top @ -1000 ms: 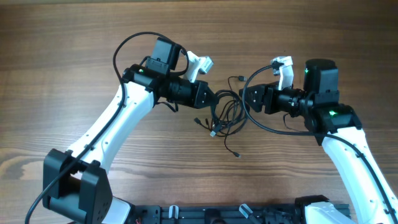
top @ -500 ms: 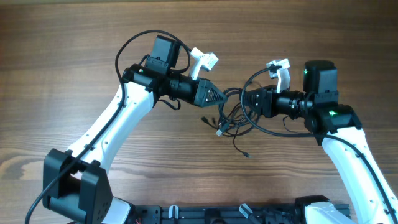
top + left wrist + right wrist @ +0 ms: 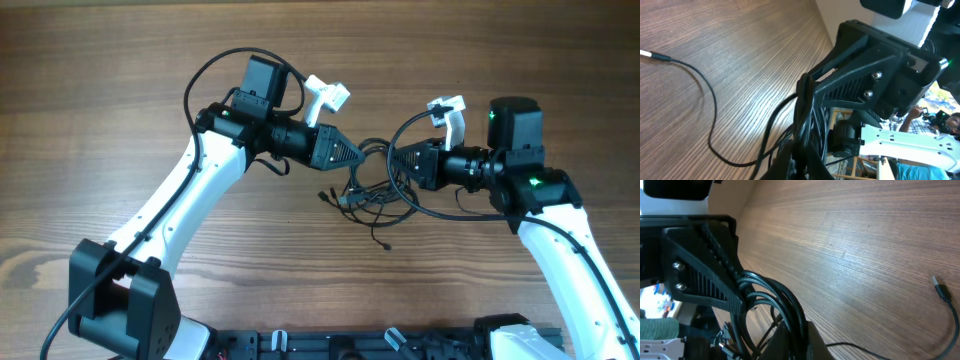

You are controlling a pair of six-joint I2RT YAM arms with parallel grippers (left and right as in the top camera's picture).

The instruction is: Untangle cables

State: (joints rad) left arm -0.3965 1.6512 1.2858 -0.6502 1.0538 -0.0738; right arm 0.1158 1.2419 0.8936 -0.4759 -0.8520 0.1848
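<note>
At the middle of the tabletop (image 3: 120, 60), the left claw (image 3: 357, 156) and the right claw (image 3: 392, 158) are clenched close together on the same bundle of cables (image 3: 365, 192). If both are drawn apart, the loops may be tightened into a knot, a strand may be strained, or a plug tip (image 3: 939, 287) may be snagged.

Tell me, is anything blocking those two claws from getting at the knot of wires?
Nothing visible. The left gripper and the right gripper meet tip to tip at the top of the cables, each shut on strands of the tangle, with no other object between them.
</note>
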